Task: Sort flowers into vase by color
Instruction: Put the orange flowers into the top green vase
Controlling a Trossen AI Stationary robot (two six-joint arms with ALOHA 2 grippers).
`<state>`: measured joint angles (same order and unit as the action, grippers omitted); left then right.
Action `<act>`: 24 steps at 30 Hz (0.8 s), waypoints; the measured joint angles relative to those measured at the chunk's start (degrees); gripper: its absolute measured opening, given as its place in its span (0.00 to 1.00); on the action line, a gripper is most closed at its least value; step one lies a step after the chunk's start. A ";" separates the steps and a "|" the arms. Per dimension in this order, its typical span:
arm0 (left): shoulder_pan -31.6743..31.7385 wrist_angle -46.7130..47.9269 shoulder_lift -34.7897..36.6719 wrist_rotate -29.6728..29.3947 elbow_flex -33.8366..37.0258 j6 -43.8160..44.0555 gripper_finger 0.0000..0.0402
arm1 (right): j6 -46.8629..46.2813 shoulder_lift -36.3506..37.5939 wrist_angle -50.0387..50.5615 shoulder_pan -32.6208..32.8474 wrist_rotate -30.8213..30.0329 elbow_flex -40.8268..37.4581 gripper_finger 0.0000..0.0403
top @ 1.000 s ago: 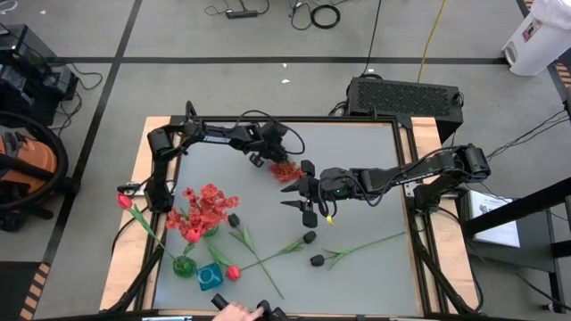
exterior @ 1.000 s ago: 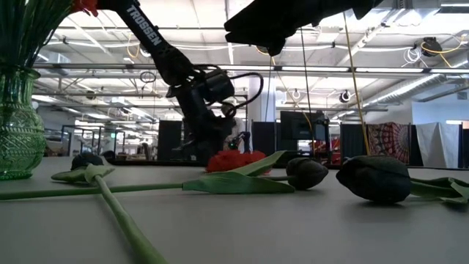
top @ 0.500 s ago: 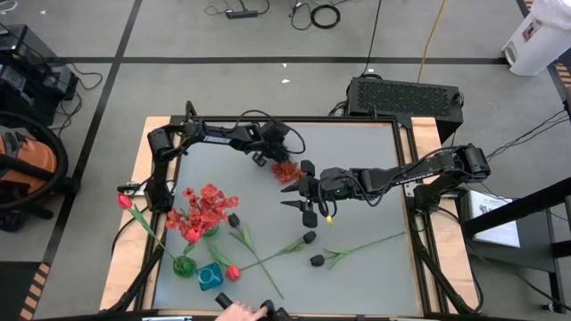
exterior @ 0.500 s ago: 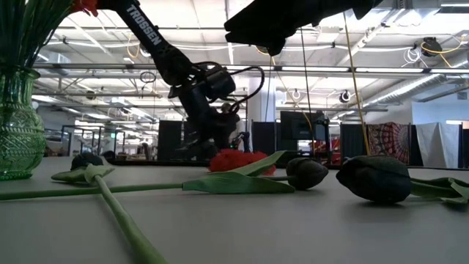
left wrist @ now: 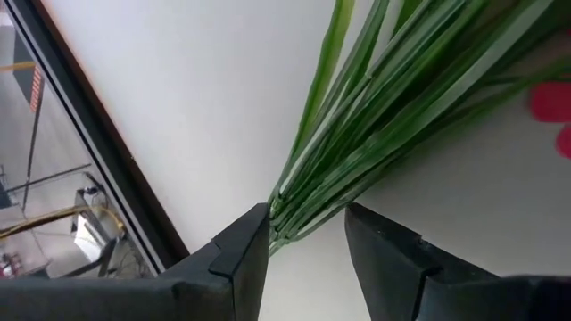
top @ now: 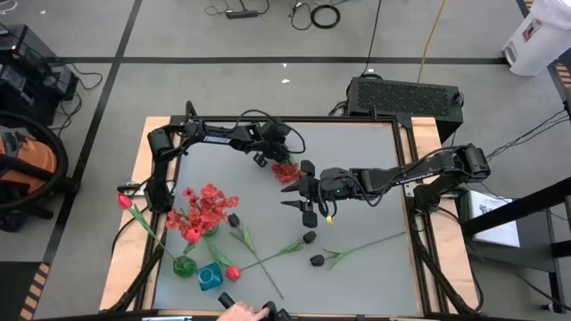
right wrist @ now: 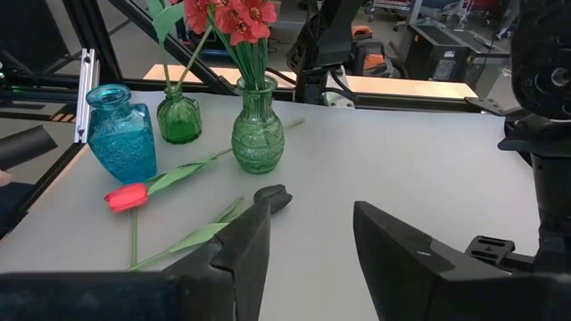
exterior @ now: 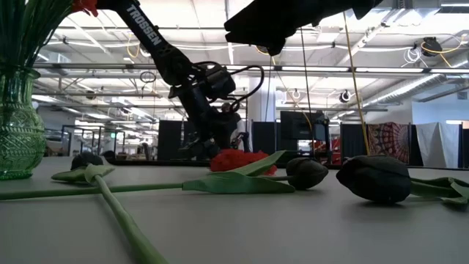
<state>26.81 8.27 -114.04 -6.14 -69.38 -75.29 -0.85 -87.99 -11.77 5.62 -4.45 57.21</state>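
A frilly red flower bunch lies low over the table's middle, its green stems running back into my left gripper, which is part open around them. My right gripper hovers open just right of the bloom, nothing between its fingers. At the near left stand a green vase of red blooms, a small green vase with one stem, and a blue vase. A red tulip and black buds lie flat on the table. My left gripper has the bunch's stems at their cut end between its two parted fingers. It comes slanting down from the table's far left, the fingers lying across the stems. The bloom hangs low; whether it touches the table I cannot tell.
Loose stems and leaves cross the table's near middle, with a long stem toward the right. A person's hand shows at the near edge. A black box sits beyond the far edge.
My left gripper has tipped a little at the wrist while staying in place, still part open around the stems. The red bloom has shifted slightly with it.
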 joint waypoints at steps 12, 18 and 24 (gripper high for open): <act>0.00 1.68 0.00 2.96 0.00 -0.02 0.17 | 0.01 0.00 0.01 0.00 0.00 0.00 0.39; -0.40 1.69 -0.02 2.95 0.00 0.00 0.02 | -0.01 0.00 0.01 0.00 -0.01 0.00 0.39; -1.20 1.73 -0.02 2.55 0.00 0.00 0.01 | -0.01 0.00 0.01 -0.01 -0.02 0.00 0.39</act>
<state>25.61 10.00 -114.06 -3.59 -69.38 -75.29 -0.86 -87.99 -11.76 5.61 -4.46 57.21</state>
